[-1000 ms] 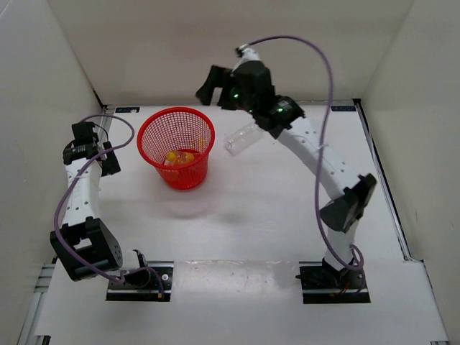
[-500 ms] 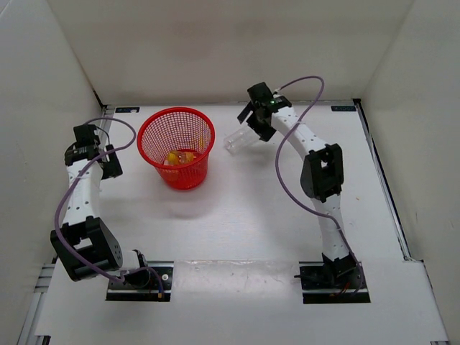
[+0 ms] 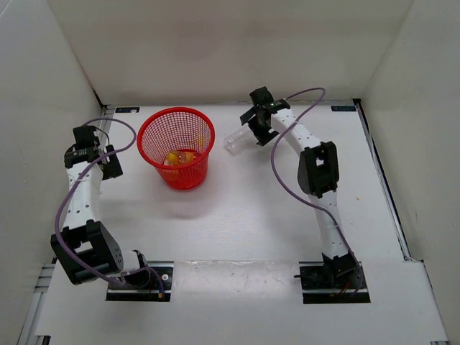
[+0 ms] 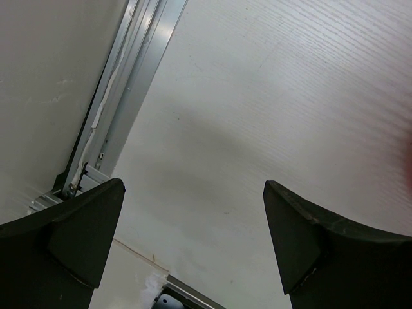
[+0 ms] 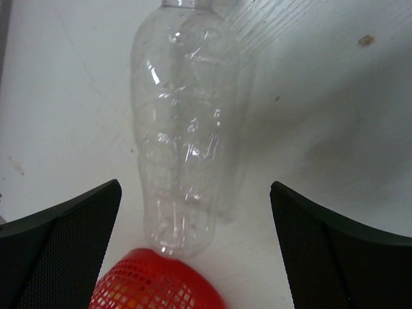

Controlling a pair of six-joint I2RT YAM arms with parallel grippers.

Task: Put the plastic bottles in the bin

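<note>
A clear colourless plastic bottle [image 3: 239,139] lies on its side on the table, just right of the bin [image 3: 147,154]. The bin is a round red mesh basket standing upright. At its bottom lie bottles with orange contents and yellow caps [image 3: 178,157]. My right gripper [image 3: 253,128] hangs low over the clear bottle's far end, open. In the right wrist view the clear bottle [image 5: 183,129] lies between and ahead of my open right gripper [image 5: 195,187], untouched, with the bin's red rim [image 5: 154,286] at the bottom edge. My left gripper [image 4: 193,185] is open and empty.
My left gripper [image 3: 100,154] sits near the left wall, left of the bin. An aluminium rail [image 4: 129,84] runs along the table's left edge. White walls enclose the table on three sides. A purple cable [image 3: 287,151] loops beside the right arm.
The right arm has dropped from a raised pose and folded, bringing its open gripper down over the clear bottle. The bottle, the bin and the left arm have stayed put.
</note>
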